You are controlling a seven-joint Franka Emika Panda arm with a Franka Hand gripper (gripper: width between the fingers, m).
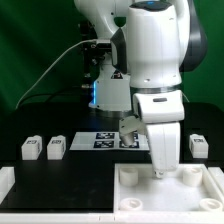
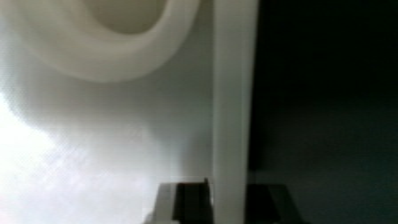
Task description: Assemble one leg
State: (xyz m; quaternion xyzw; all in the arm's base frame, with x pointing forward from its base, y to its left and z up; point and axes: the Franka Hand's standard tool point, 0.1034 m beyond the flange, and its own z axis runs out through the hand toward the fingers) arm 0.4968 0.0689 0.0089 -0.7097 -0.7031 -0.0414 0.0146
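Three small white legs with tags stand on the black table in the exterior view: two at the left (image 1: 30, 150) (image 1: 57, 148) and one at the right (image 1: 198, 146). None shows in the wrist view. My gripper (image 1: 158, 172) points straight down at the far edge of the large white panel (image 1: 185, 195). In the wrist view the gripper (image 2: 228, 205) has one dark finger (image 2: 185, 203) on each side of the panel's upright rim (image 2: 228, 120), both against it. A round corner socket (image 2: 125, 35) of the panel lies just beyond.
The marker board (image 1: 105, 140) lies on the table behind the panel, beside my arm. A white ledge (image 1: 50, 195) runs along the front at the exterior view's left. Cables hang behind the arm.
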